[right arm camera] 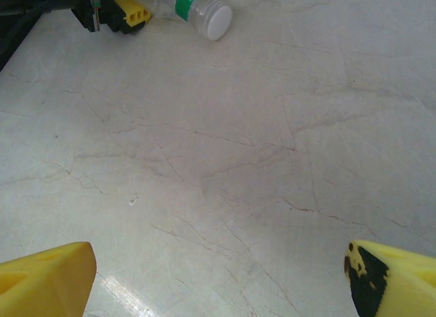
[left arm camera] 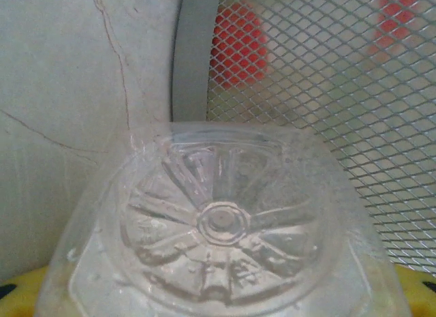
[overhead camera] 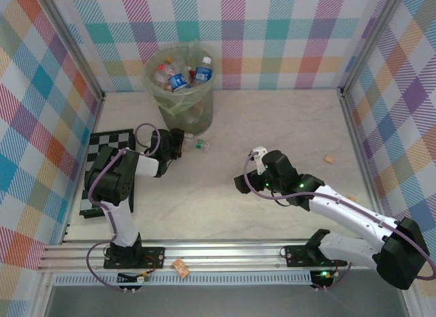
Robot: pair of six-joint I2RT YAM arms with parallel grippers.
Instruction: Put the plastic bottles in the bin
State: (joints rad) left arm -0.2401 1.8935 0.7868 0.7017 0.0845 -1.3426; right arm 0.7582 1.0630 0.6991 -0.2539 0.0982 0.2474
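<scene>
Left wrist view: the bottle [left arm camera: 221,225] between the left fingers [left arm camera: 17,293] covers all but their yellow tips, and the bottom edge cuts off its lower wall. Right wrist view: the right fingers [right arm camera: 44,279] are cropped at both bottom corners; far ahead of them, the top edge crops the bottle behind its green label. Top view: orange scraps [overhead camera: 329,159] beyond the right fingers are too small to identify.

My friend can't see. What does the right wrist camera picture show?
A clear bottle with a green label and white cap lies on the pale table, ahead of the right tool, its yellow fingertips wide apart.
</scene>
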